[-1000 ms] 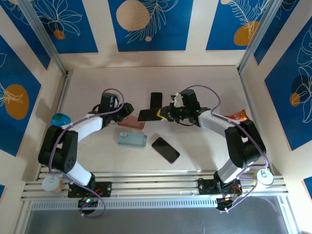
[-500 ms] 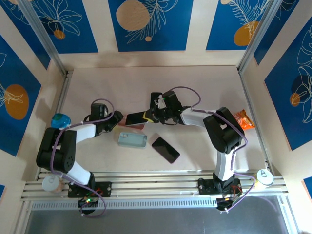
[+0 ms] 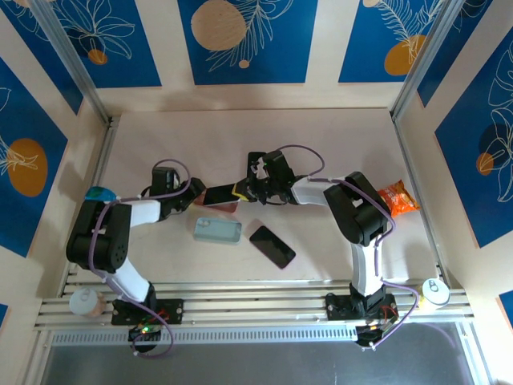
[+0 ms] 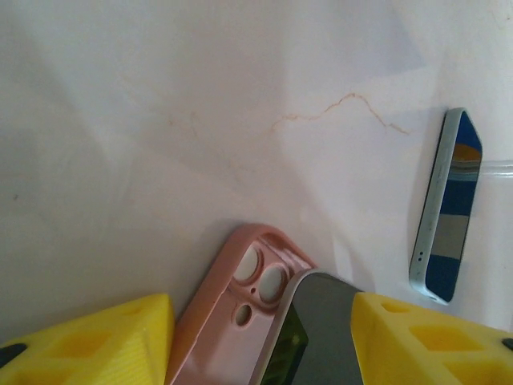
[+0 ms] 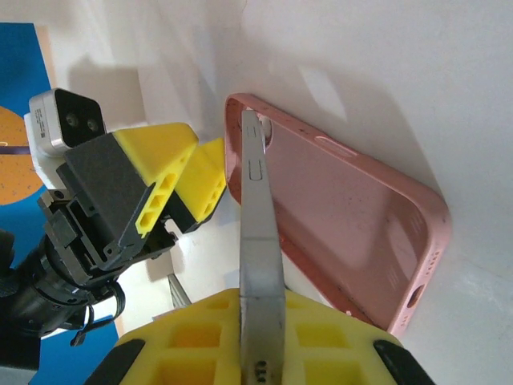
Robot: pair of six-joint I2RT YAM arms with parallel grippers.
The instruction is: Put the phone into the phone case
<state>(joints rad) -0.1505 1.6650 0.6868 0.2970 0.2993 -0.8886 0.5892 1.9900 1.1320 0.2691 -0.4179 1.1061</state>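
Right gripper [image 5: 263, 341] is pinching the phone [image 5: 258, 233] on edge, tilting it over the pink case [image 5: 345, 233] near the table [image 3: 337, 136] centre; left gripper [image 4: 260, 337] is sitting spread around the case's left end. I'm worrying the tilted phone may catch the rim and push the unclamped case away.

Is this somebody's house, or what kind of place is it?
Probably a robot test booth, not a house: a left arm and a right arm are bolted to metal rails beside a pale table, walled by panels painted with blue leaves.
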